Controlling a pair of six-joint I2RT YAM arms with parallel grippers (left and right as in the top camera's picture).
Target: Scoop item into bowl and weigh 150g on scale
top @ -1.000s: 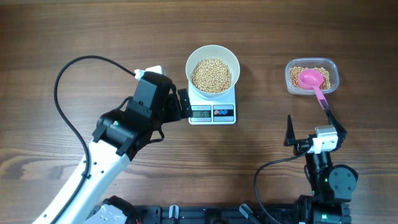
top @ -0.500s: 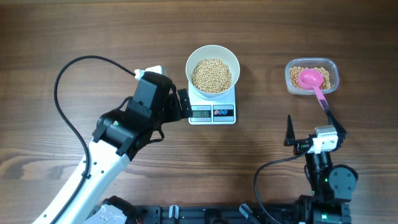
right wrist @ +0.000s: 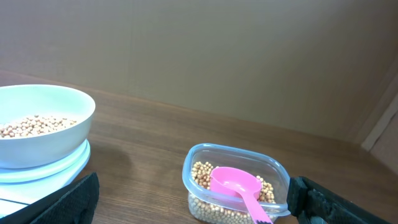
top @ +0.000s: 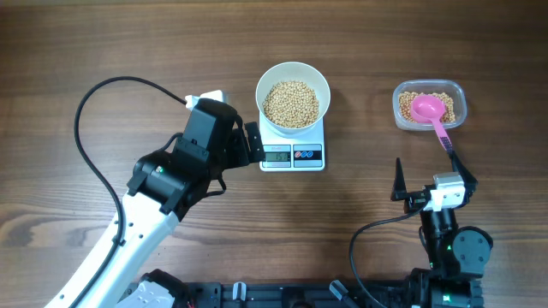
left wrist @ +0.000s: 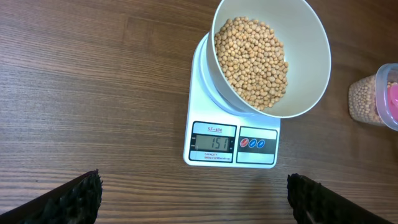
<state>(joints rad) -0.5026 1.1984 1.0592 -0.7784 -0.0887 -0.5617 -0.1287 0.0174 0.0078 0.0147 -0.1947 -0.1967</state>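
The white bowl (top: 293, 75) stands on the white scale (top: 292, 156) and holds a heap of tan beans (top: 290, 103). In the left wrist view the scale's display (left wrist: 213, 144) reads 151, below the bowl (left wrist: 311, 56) of beans (left wrist: 252, 59). My left gripper (top: 244, 141) hovers just left of the scale, open, with nothing between its fingers (left wrist: 74, 199). My right gripper (top: 430, 175) is open and empty at the front right, pointing at the clear container (right wrist: 236, 155). The bowl (right wrist: 37, 134) shows at the left of that view.
The clear plastic container (top: 458, 94) at the back right holds more beans and a pink scoop (top: 428, 109), whose handle sticks out toward my right gripper. A black cable (top: 86, 111) loops over the table left of my left arm.
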